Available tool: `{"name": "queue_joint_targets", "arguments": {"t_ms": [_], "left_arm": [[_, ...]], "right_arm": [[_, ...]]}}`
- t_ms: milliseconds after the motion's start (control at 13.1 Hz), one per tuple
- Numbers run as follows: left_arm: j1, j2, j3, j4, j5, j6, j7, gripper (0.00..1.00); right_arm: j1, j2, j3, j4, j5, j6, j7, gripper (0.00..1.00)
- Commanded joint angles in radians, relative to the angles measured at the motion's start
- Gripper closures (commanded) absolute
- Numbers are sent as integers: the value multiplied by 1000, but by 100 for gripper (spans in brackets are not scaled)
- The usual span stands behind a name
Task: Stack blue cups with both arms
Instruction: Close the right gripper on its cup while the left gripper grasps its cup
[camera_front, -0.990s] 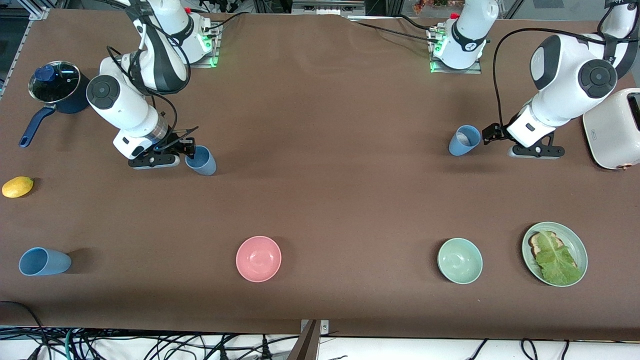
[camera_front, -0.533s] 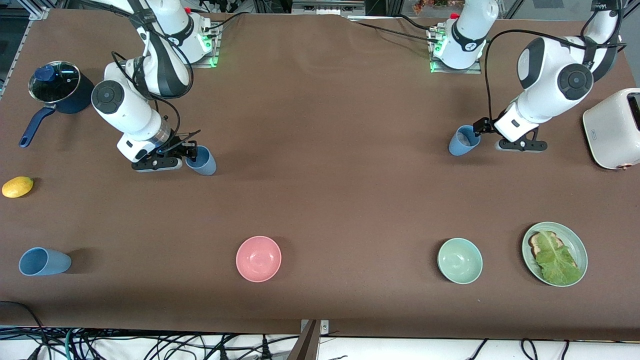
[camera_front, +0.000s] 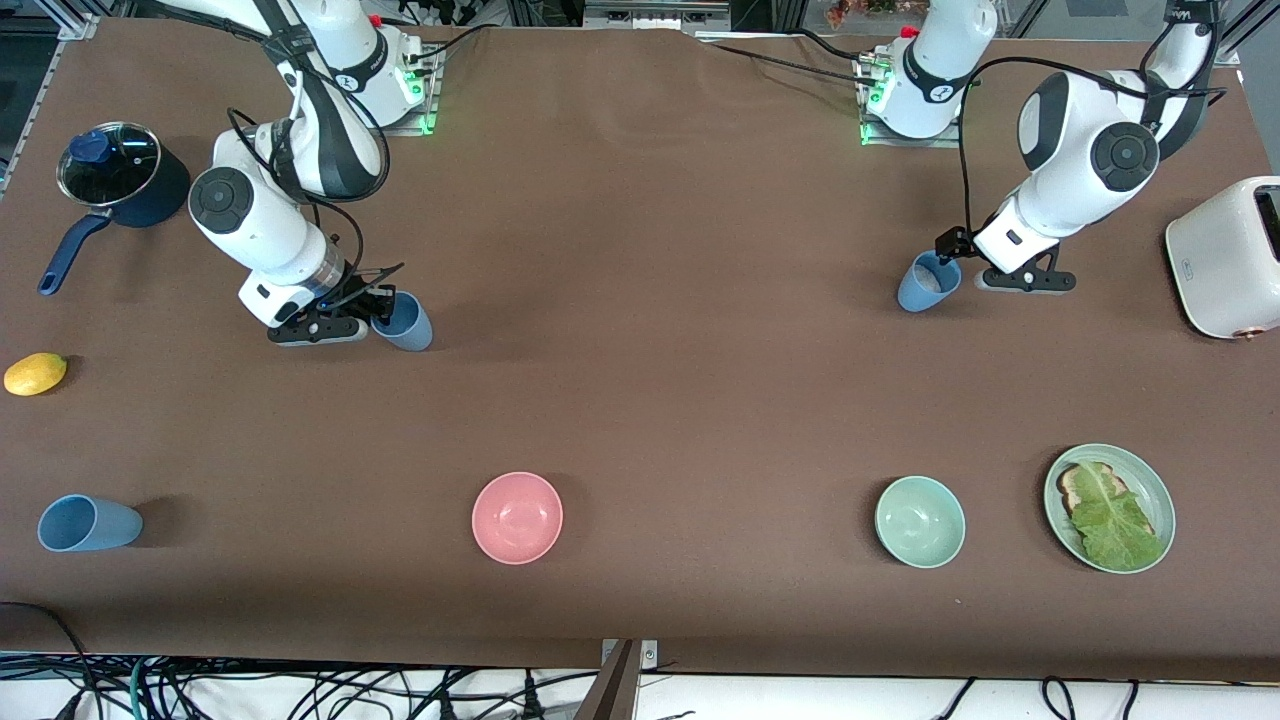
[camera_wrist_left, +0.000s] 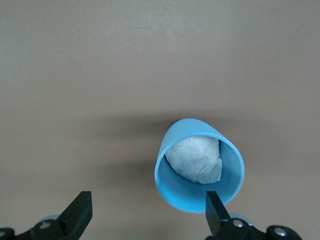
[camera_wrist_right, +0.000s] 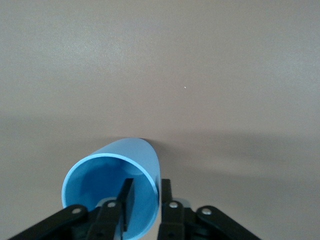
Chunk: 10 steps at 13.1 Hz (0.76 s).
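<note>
Blue cup (camera_wrist_right: 112, 192) wall sat between your right tool's closing fingers; left tool (camera_wrist_left: 147, 212) gaped wide beside another cup (camera_wrist_left: 200, 172)

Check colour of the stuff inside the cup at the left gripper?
White, crumpled wad inside the blue cup; left wrist view shows it best.

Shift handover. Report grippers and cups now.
Right gripper closing on the rim of its cup. Left gripper open, short of the paper-stuffed cup. Third cup lying untouched near the front edge. Nothing in the way.
</note>
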Motion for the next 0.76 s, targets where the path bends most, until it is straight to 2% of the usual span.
{"name": "queue_joint_targets", "arguments": {"t_ms": [0, 229, 686], "left_arm": [[7, 17, -7, -30, 26, 90, 3, 0], [7, 35, -7, -78, 26, 203, 3, 0], [15, 69, -7, -82, 26, 257, 3, 0]], "right_arm": [[4, -4, 1, -13, 2, 21, 14, 82], [4, -4, 1, -13, 1, 21, 13, 98], [4, -21, 1, -9, 1, 12, 7, 100]]}}
